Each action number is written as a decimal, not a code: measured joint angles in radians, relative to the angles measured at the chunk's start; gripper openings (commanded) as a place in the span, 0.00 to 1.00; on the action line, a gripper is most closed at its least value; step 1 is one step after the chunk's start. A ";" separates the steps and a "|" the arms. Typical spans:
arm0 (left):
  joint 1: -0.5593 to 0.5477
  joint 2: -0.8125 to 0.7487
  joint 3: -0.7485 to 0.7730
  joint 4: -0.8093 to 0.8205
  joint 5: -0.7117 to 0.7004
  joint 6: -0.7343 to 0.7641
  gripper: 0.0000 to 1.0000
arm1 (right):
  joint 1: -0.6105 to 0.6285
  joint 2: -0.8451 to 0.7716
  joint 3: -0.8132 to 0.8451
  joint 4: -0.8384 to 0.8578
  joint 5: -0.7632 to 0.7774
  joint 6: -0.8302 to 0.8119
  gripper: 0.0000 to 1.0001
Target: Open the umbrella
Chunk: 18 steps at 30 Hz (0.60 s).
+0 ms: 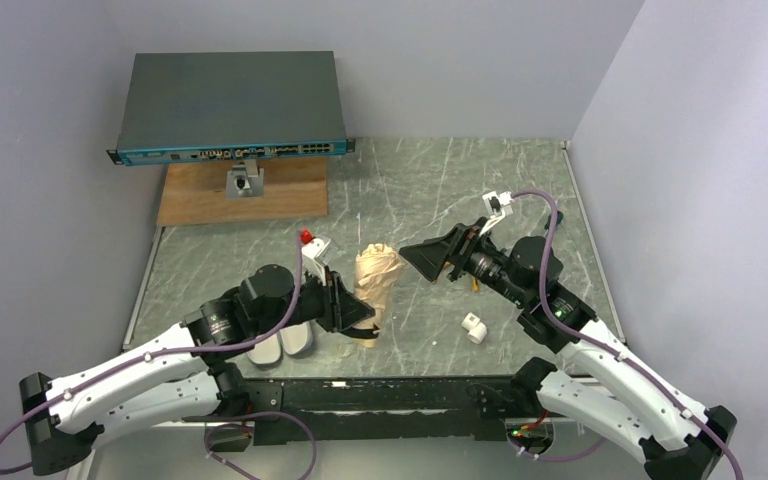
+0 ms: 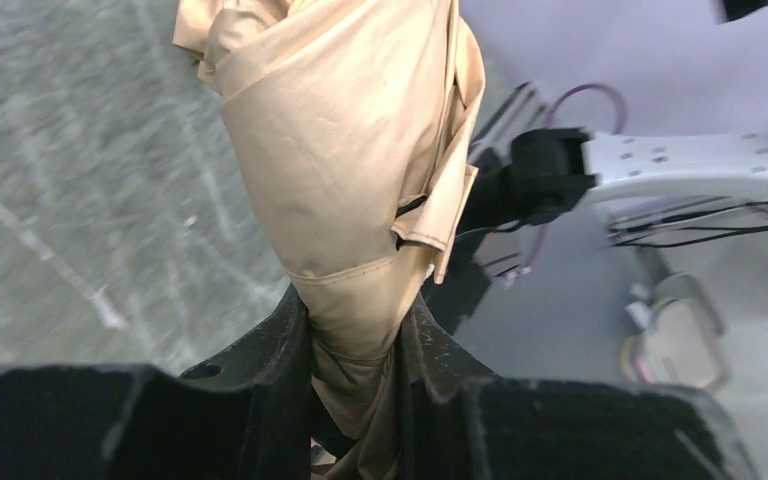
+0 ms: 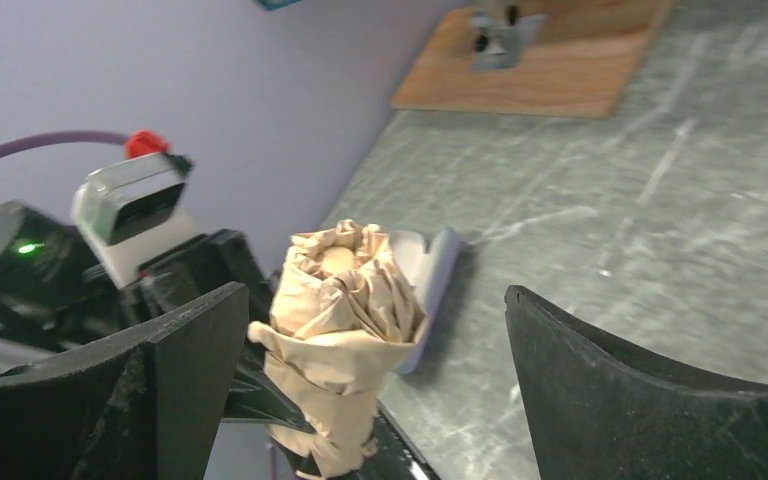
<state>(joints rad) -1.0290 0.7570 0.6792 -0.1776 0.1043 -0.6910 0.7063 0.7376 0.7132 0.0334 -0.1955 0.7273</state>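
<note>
Beige umbrella [image 1: 377, 272], folded, held upright over the counter [image 1: 410, 180]. Left jaws are clamped on its lower fabric. Right jaws stand wide apart either side of its upper end, holding nothing.

Step in hand: securing 2 grips. Next, judged: right jaws close there, then draw away.

Open room lies behind the umbrella. Case shells [image 1: 282, 345] lie near its left.

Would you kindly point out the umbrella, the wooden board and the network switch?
umbrella [image 1: 377, 270]: top external view, bunched cream fabric.
wooden board [image 1: 295, 198]: top external view, bare right half.
network switch [image 1: 230, 95]: top external view, grey top panel.
</note>
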 measured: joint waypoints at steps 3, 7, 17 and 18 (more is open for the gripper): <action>0.003 0.011 0.058 -0.148 -0.047 0.039 0.00 | -0.001 -0.008 0.020 -0.107 0.075 -0.018 1.00; 0.014 0.026 0.113 -0.259 -0.112 0.087 0.00 | -0.001 -0.008 0.033 -0.206 0.110 -0.028 1.00; 0.093 0.172 0.158 -0.427 -0.212 0.124 0.00 | -0.001 -0.006 0.045 -0.337 0.126 -0.024 1.00; 0.093 0.186 0.164 -0.443 -0.232 0.113 0.00 | -0.001 -0.005 0.045 -0.346 0.136 -0.020 1.00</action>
<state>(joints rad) -0.9363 0.9428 0.8429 -0.6201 -0.1272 -0.5785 0.7055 0.7322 0.7586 -0.3122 -0.0593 0.7071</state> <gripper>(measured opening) 0.328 0.997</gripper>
